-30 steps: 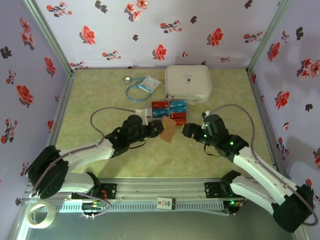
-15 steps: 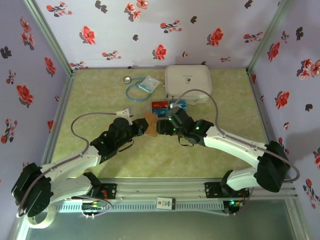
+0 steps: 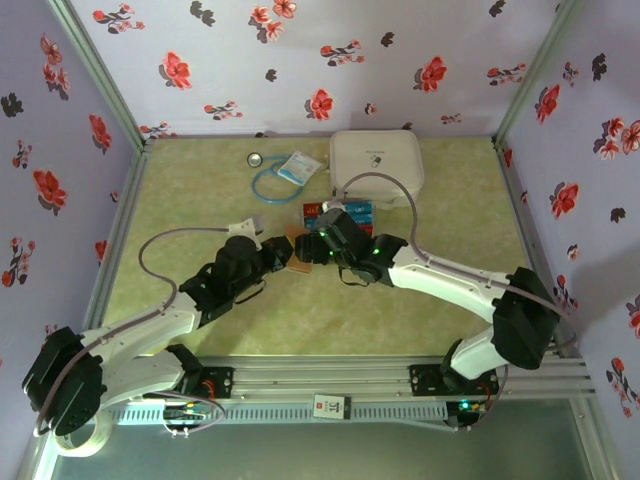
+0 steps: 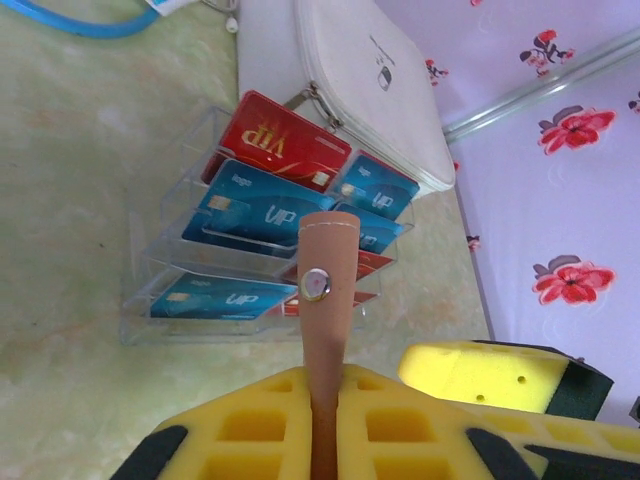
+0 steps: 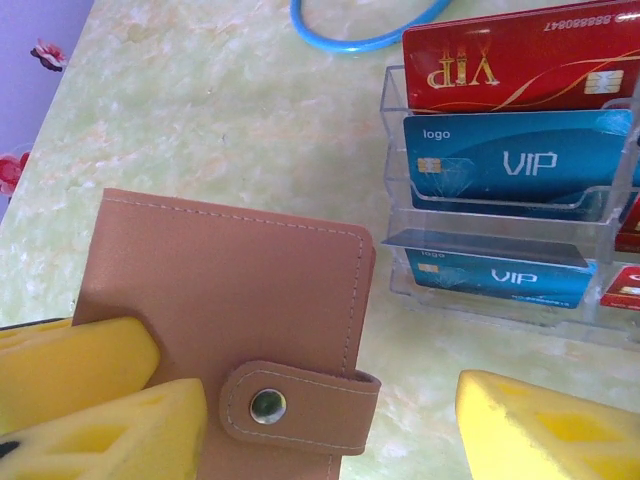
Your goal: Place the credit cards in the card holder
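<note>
Near the middle of the table (image 3: pixel 190 200), a little toward its left edge, the left gripper (image 4: pixel 322 388) is pressed together on the card holder (image 5: pixel 220 290). The holder stands on its thin side between the yellow pads, and its snap strap is buttoned shut. One second ago this gripper and the holder were more to the right, in front of the cards; since half a second ago they have hardly moved. Just to the right, the right gripper (image 5: pixel 332 395) has its jaws apart, one finger low at the holder's corner and the other well clear of the strap, so it does not clamp the holder. This is the biggest change: one second ago the right arm was on the right half of the table, well apart from the holder, and now it reaches across to the left and is just beside it. Further right and toward the far edge, the credit cards (image 4: pixel 265 210), red and blue, sit in a clear rack (image 4: pixel 140 290), none of them in the holder. The rack has not moved. Behind it, touching or almost touching, lies the white case (image 4: pixel 360 90), also in the same place.
</note>
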You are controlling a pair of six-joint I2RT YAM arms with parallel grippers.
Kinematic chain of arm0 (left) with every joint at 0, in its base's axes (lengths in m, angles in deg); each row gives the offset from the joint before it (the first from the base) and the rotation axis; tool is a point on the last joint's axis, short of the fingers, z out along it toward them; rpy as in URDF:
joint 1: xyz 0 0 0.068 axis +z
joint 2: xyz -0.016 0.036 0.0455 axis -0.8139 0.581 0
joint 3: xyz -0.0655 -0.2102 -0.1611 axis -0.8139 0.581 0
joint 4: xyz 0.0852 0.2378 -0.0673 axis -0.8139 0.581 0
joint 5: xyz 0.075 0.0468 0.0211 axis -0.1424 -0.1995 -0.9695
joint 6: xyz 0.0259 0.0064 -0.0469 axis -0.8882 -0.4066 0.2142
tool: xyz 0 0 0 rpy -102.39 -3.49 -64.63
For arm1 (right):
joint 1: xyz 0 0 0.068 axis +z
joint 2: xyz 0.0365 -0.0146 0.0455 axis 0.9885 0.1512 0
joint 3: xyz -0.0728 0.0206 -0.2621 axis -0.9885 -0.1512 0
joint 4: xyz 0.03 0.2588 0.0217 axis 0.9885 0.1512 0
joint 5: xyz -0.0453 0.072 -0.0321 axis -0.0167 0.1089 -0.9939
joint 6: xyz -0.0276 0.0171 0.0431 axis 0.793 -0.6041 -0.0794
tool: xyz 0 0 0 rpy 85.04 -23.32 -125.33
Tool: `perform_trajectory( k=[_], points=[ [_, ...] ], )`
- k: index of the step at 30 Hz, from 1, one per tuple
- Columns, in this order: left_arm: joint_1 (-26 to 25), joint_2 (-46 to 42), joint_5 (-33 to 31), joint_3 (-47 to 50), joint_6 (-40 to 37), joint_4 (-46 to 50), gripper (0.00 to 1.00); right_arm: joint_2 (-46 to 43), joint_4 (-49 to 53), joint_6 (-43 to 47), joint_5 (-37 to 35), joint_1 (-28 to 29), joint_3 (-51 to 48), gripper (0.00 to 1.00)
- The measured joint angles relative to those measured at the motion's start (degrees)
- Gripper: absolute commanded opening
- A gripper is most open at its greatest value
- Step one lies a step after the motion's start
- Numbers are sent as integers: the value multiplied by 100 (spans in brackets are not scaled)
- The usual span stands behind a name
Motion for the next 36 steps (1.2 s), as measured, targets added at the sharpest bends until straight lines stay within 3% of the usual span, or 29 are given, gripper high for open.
perform_trajectory(
  k=[13,21,27,36],
  points=[
    [7,-96,-28,33,2,74,0,-7,-249,-160,-192,-151,-809,58],
    [7,-109,-26,33,2,50,0,-778,-173,-258,-249,-498,-1316,58],
    [7,-105,-7,33,2,-17,0,-1113,-726,-260,232,-501,-1316,59],
    [7,-35,87,31,179,-302,0,-673,-1416,-262,796,-391,-1316,59]
  ],
)
